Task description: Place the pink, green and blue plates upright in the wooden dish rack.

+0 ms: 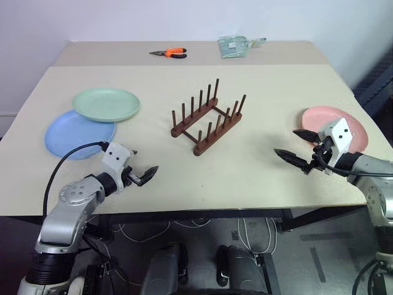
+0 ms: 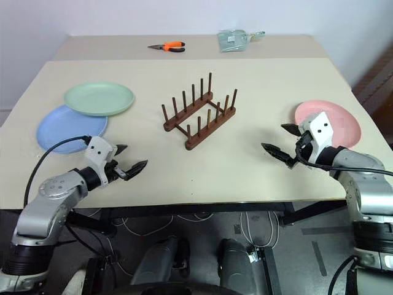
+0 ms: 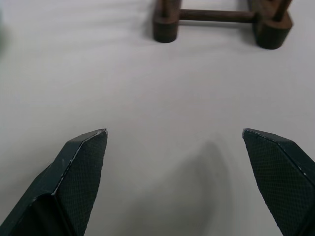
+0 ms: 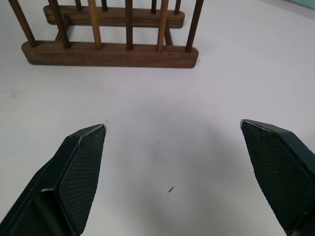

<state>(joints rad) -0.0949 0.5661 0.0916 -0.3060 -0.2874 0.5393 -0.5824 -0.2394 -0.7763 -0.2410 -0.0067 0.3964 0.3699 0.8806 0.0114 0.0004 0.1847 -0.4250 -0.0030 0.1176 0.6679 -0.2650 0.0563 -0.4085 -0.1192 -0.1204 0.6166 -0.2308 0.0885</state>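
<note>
The pale green plate (image 1: 106,104) lies flat at the table's left, its rim overlapping the blue plate (image 1: 72,136) just in front of it. At the right edge the pink plate (image 1: 338,121) lies flat. The wooden dish rack (image 1: 206,120) stands empty in the middle, turned at a slant. My left gripper (image 1: 142,174) hovers open near the front edge, in front of the blue plate, pointing toward the rack (image 3: 167,29). Beside the pink plate, my right gripper (image 1: 286,142) is open and empty, facing the rack (image 4: 110,53).
Orange-handled pliers (image 1: 170,53) and a greenish packet (image 1: 236,46) lie at the far side of the beige table (image 1: 258,178). Bare tabletop stretches between the rack and both grippers. The pink plate sits close to the table's right edge.
</note>
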